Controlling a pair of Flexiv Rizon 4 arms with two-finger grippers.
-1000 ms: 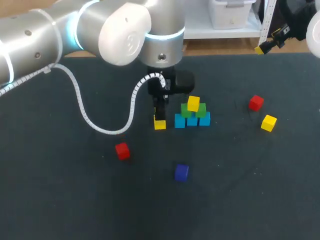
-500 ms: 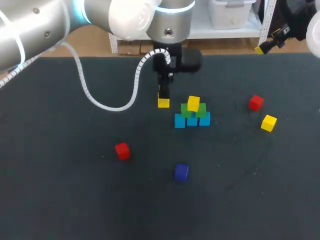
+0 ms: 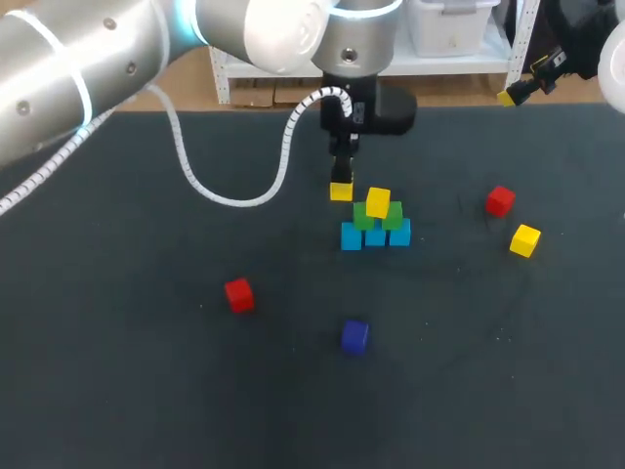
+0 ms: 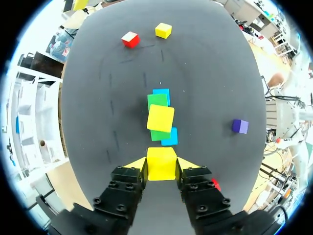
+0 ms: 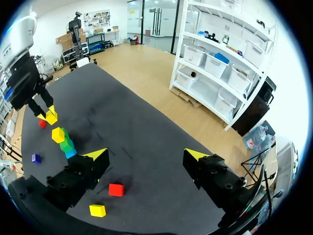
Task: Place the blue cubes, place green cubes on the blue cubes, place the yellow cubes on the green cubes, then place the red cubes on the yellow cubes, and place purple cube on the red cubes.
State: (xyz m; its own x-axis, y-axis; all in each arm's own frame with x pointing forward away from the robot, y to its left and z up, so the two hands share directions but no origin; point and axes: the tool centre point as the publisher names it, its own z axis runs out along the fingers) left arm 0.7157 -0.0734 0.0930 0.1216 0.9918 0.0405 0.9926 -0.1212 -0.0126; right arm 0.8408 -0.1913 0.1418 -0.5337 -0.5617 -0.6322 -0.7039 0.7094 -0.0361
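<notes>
While the yellow cube (image 3: 340, 191) hangs pinched in the left tool (image 4: 162, 164) just upper-left of the blue-green-yellow stack (image 3: 377, 221) mid-frame, the right tool (image 5: 146, 155) sits spread wide near the upper-right corner, by the far edge of the dark worktop (image 3: 146, 371).

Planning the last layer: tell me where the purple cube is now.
In the head view the purple cube lies alone, nearer the camera than the cube stack and to the right of a lone red cube.

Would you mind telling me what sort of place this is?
Likely a robotics lab bench: a dark table, small coloured cubes partly stacked, and the left gripper shut on a yellow cube.
</notes>
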